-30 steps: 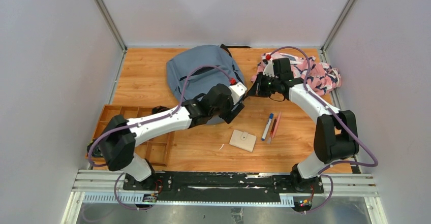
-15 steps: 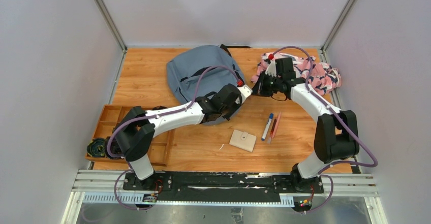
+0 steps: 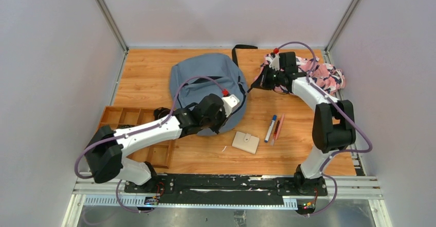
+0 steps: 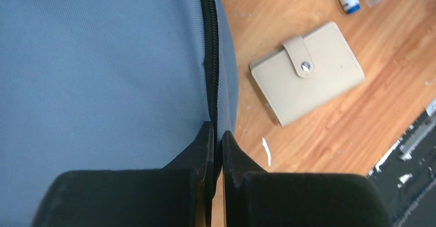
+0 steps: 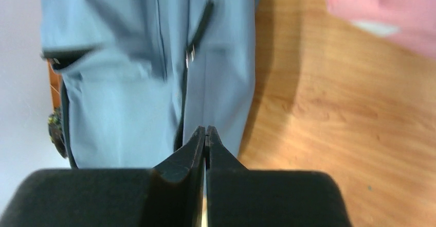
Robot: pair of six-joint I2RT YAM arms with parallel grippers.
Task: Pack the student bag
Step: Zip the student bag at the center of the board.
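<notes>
The student bag (image 3: pixel 203 77) lies at the middle rear of the table (image 3: pixel 146 83). The left gripper (image 4: pixel 216 134) is clenched on its zipper seam (image 4: pixel 210 36) at the near right edge. The right gripper (image 5: pixel 205 134) is pressed closed at the bag's right side; whether it pinches anything cannot be told. Judged step: opening the bag. The left gripper should anchor the seam; the right should draw along the zipper line, not upward, lest the bag slide.

No readable text anywhere (the marker (image 3: pixel 270 128) barrel is too small).
</notes>
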